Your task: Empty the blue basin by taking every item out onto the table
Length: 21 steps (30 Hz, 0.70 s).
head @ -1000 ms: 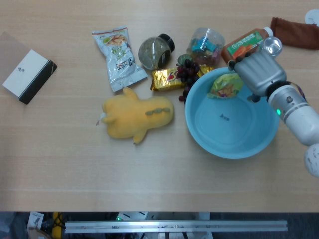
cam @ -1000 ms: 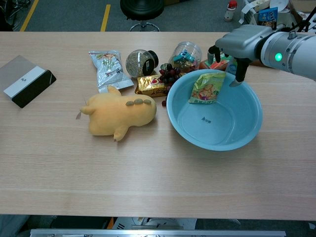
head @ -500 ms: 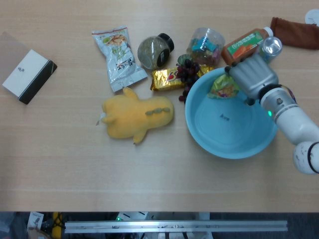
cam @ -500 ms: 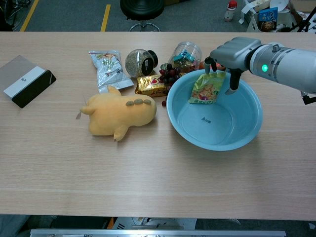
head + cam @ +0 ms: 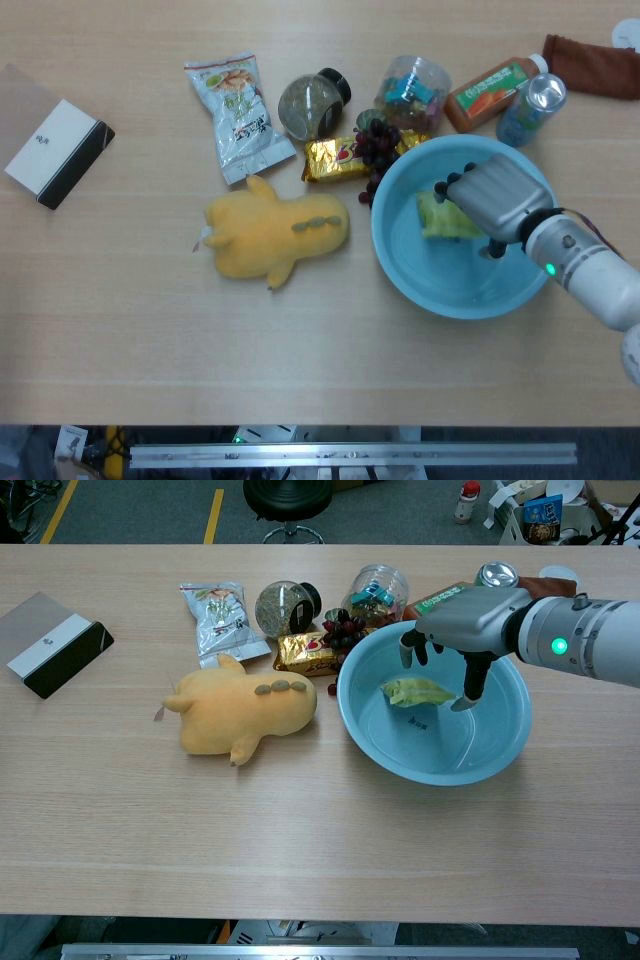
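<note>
The blue basin [image 5: 398, 265] [image 5: 392, 755] stands right of the table's middle. A green-yellow snack packet [image 5: 438, 216] [image 5: 413, 692] is tipping over inside it, toward the far side. My right hand [image 5: 497, 195] [image 5: 466, 623] hovers over the basin just above the packet. Its fingers hang down spread, some on each side of the packet, and no grip shows. The hand hides the packet's right end in the head view. My left hand is in neither view.
Left of the basin lies a yellow plush toy [image 5: 275, 230]. Behind the basin sit grapes [image 5: 378, 145], a gold packet [image 5: 335, 158], a dark jar [image 5: 310, 103], a clear jar [image 5: 412, 85], an orange bottle [image 5: 490, 90] and a can [image 5: 530, 100]. A snack bag [image 5: 235, 115] and box [image 5: 55, 150] lie further left.
My right hand moved from the basin's far rim down and inward over the bowl. The snack packet, which leaned on the far rim, is now tipping over inside the basin.
</note>
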{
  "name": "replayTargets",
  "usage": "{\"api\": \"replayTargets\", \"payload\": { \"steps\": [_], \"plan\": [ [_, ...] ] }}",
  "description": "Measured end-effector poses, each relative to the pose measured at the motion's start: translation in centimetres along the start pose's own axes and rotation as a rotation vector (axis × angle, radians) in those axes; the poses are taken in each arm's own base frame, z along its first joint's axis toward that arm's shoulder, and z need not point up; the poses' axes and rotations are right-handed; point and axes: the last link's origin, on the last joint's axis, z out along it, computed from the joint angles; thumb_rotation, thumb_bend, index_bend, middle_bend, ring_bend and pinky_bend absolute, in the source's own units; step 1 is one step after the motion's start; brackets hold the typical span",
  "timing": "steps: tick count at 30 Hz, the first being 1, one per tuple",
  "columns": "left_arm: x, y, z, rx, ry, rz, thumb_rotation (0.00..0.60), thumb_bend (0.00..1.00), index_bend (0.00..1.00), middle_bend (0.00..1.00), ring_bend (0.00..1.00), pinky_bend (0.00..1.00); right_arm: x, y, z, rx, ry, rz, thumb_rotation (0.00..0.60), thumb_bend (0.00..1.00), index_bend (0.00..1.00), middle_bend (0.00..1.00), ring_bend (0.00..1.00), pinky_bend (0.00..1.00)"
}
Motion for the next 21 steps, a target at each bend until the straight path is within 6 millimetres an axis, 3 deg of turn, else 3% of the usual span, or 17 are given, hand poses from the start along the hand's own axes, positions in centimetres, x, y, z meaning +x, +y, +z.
{"api": "replayTargets", "payload": {
  "steps": [7,13,21],
  "plan": [
    [-0.1,0.2,0.4,-0.017,-0.004,-0.004,0.600,0.34,0.34,0.37,0.29,0.26,0.5,0.8,-1.8,0.006,0.026,-0.002,0.600,0.11,0.28,0.33,0.30,0.53],
    [0.1,0.0,0.3,-0.017,-0.003,-0.003,0.600,0.34,0.34,0.37,0.30,0.26,-0.4,-0.2,-0.8,0.021,0.008,-0.051,0.600,0.10,0.21,0.28,0.25,0.50],
    [0.3,-0.2,0.0,-0.006,0.004,-0.010,0.600,0.34,0.34,0.37,0.29,0.26,-1.6,-1.6,2.0,0.016,-0.013,-0.120,0.600,0.08,0.14,0.24,0.22,0.46]
  ]
}}
